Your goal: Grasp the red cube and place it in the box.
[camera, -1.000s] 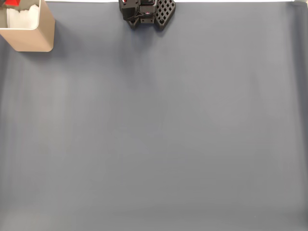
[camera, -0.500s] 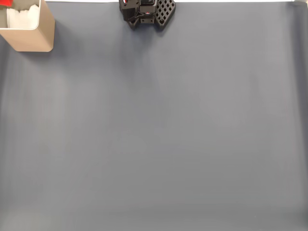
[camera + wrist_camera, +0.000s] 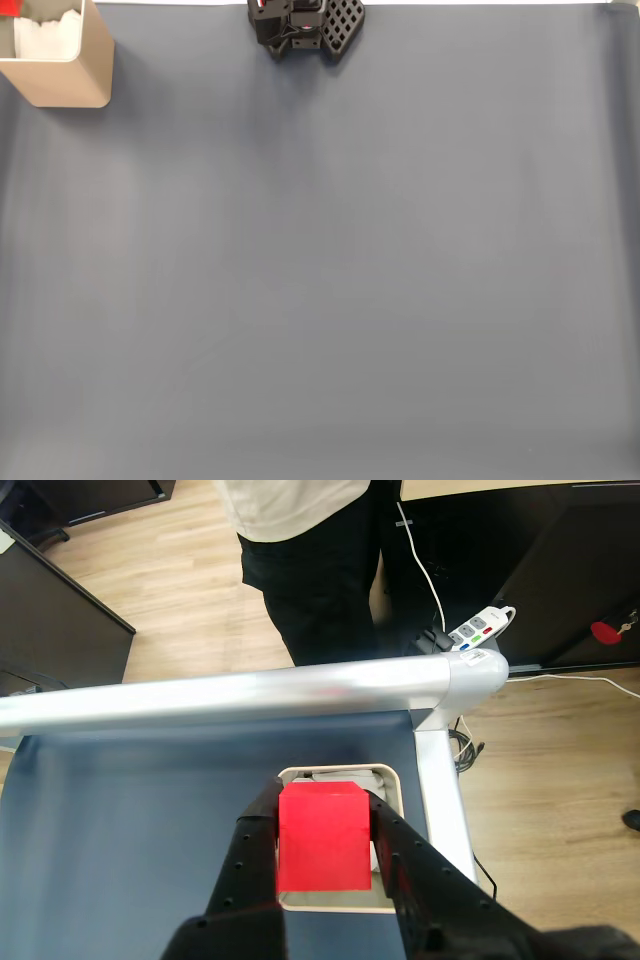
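Held high over the box [image 3: 392,780]: red cube [image 3: 322,836] pinched between the two black fingers [image 3: 256,845] of the gripper [image 3: 325,830], jaws closed just to the cube's width, one pad on each side face. Carried there so that a release would drop it straight in; box rim showing around the cube on the far and right sides in the wrist view. Box parked in the mat's corner, near the silver table rail [image 3: 250,695], out of the way of the open working area. In the fixed view, box [image 3: 80,70] at the top-left corner of the grey mat [image 3: 330,280], a sliver of red [image 3: 8,7] at the frame's edge above it, probably the cube. A person's legs [image 3: 320,580] beyond the rail. Not yet released; height above the box hard to judge.
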Controlling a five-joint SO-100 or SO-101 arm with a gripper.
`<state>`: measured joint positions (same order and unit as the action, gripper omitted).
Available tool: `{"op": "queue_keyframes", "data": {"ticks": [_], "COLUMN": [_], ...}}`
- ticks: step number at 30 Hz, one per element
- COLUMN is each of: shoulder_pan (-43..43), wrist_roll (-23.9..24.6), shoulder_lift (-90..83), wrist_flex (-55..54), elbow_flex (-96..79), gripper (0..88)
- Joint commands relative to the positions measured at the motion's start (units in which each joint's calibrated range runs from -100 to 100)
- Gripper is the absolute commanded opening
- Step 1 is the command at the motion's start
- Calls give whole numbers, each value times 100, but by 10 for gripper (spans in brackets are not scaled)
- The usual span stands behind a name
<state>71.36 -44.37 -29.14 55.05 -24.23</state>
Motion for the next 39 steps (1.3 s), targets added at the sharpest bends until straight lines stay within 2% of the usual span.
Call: {"op": "queue_keyframes", "data": {"ticks": [1,39], "shoulder_pan": [8,193], "wrist_roll": [-49,-337], "shoulder_lift": [-163,-206], "wrist_flex": [-136,-456], "elbow_flex": [142,-341], "gripper": [48,54]}}
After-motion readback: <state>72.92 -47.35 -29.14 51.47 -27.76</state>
